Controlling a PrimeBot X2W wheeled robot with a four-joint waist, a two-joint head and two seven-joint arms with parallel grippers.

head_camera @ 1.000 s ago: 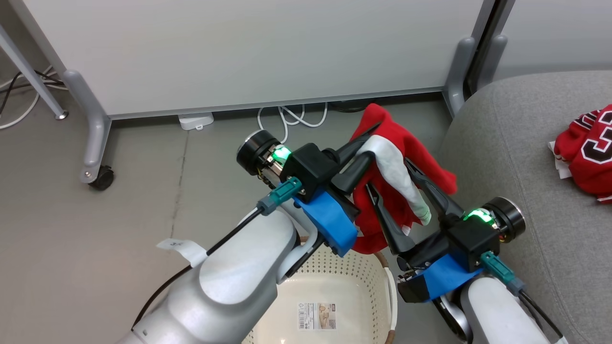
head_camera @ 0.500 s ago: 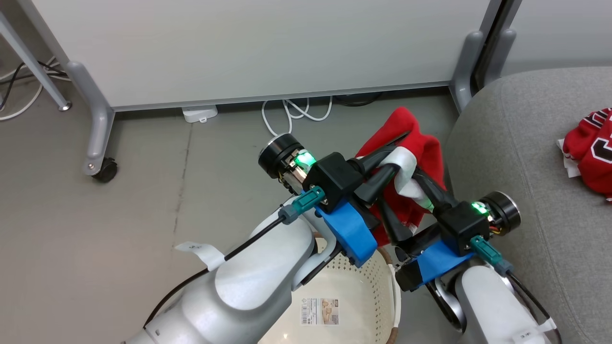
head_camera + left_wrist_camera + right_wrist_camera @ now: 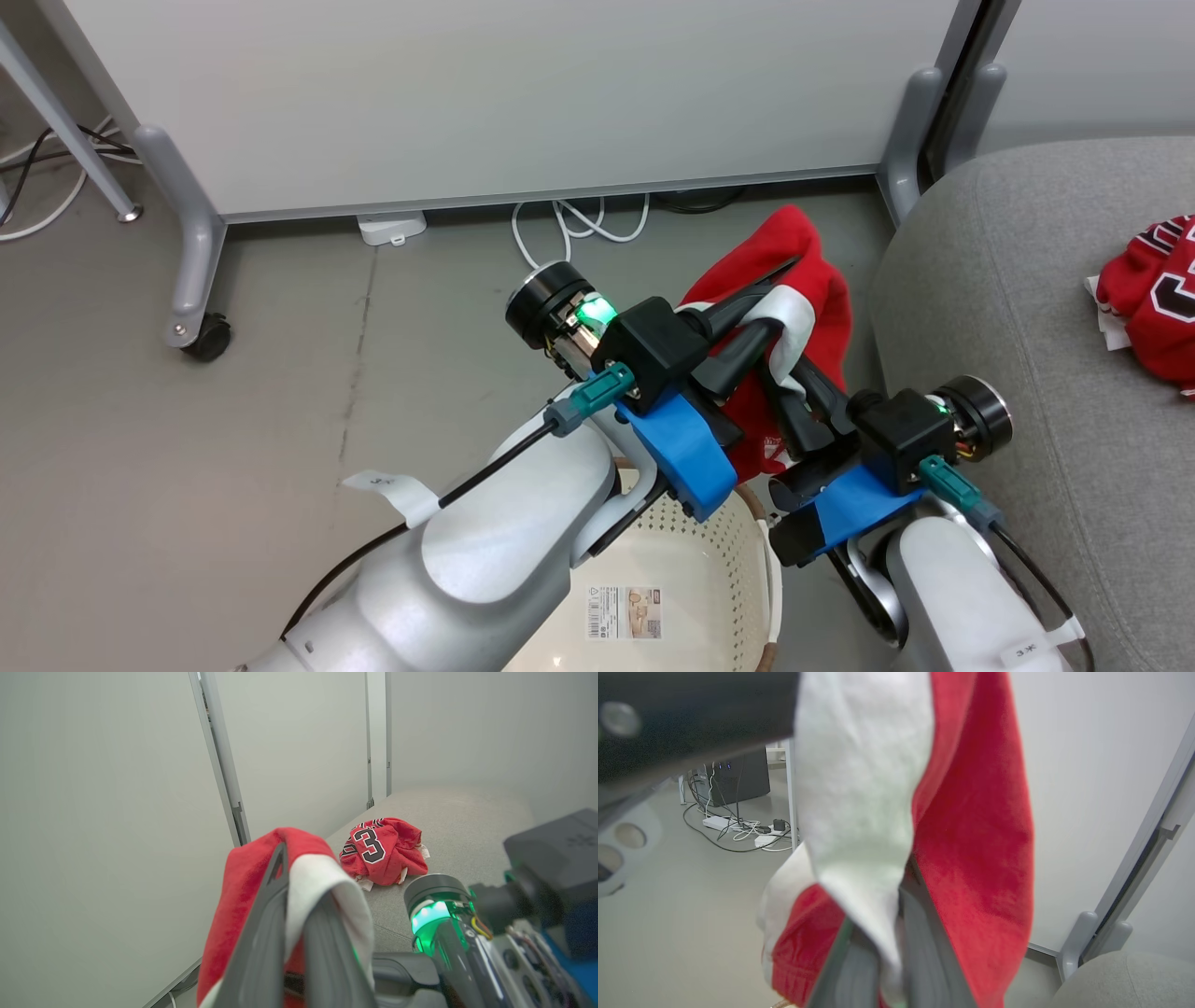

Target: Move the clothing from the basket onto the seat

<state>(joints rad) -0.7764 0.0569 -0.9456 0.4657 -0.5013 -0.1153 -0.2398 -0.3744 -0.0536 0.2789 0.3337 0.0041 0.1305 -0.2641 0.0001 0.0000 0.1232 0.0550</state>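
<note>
A red garment with white trim (image 3: 814,280), part of the clothing, hangs in the air between the basket (image 3: 767,569) and the seat (image 3: 1008,308). My left gripper (image 3: 786,297) is shut on its upper fold; the left wrist view shows the cloth (image 3: 243,882) draped over that gripper (image 3: 301,882). My right gripper (image 3: 782,378) is shut on the same garment from below. In the right wrist view the cloth (image 3: 971,835) covers that gripper (image 3: 887,952). A red jersey with a numeral 3 (image 3: 1153,303) (image 3: 380,847) lies crumpled on the grey seat (image 3: 467,821). The basket's inside is bare down to its label.
White partition panels on grey wheeled feet (image 3: 191,271) stand behind the arms. White cables (image 3: 579,224) and a power strip (image 3: 390,227) lie at their base. A slanted table leg (image 3: 75,140) is at the far left. Open grey floor (image 3: 187,467) lies to the left.
My right gripper, open around the hanging garment a second ago, has shut on it. My left arm and the garment have moved a little right, towards the seat, and my right arm slightly left. The view has shifted slightly too.
</note>
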